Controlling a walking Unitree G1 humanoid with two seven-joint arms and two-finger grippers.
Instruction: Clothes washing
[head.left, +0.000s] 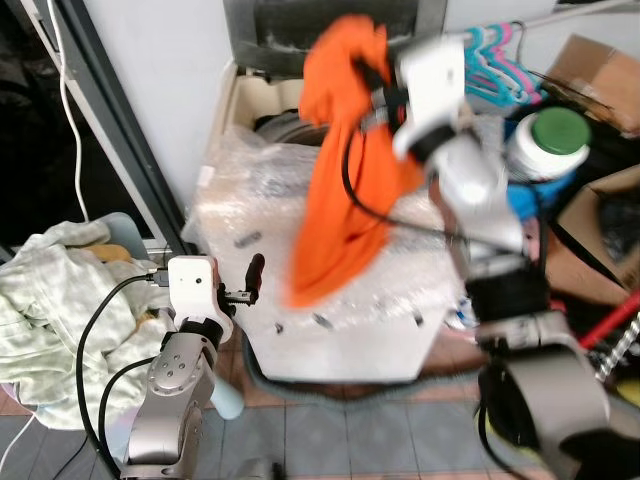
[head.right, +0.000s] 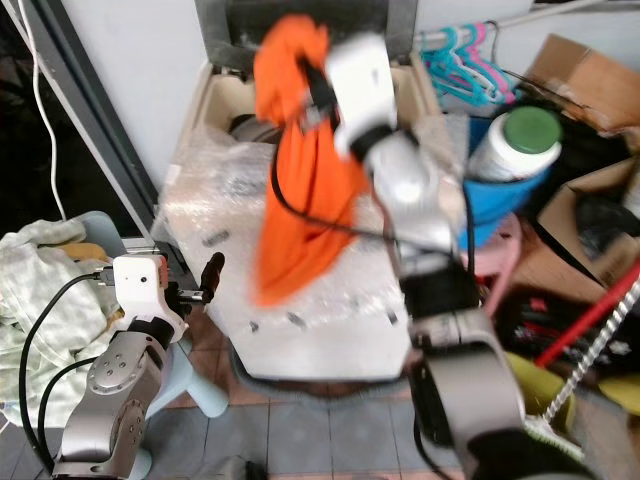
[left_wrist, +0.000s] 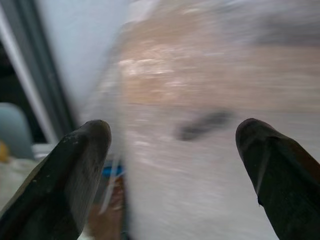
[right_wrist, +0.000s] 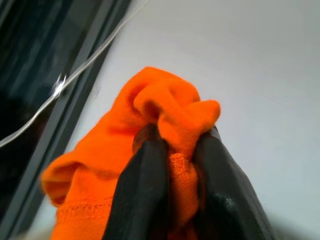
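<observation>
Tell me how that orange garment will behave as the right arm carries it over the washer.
Probably floppy: the orange garment hangs in a long limp drape below the right gripper. Likely light, since a small bunched fold between the fingers holds it all. It may swing or snag on the washer beneath.

Off to my right there's a white jar with a green lid (head.left: 547, 143) sitting in a blue tub (head.right: 497, 203), with cardboard boxes (head.left: 597, 66) behind it. Pink and teal hangers (head.left: 500, 60) hang up top, and a white cable (head.left: 66, 90) runs down the dark doorway on my left.
</observation>
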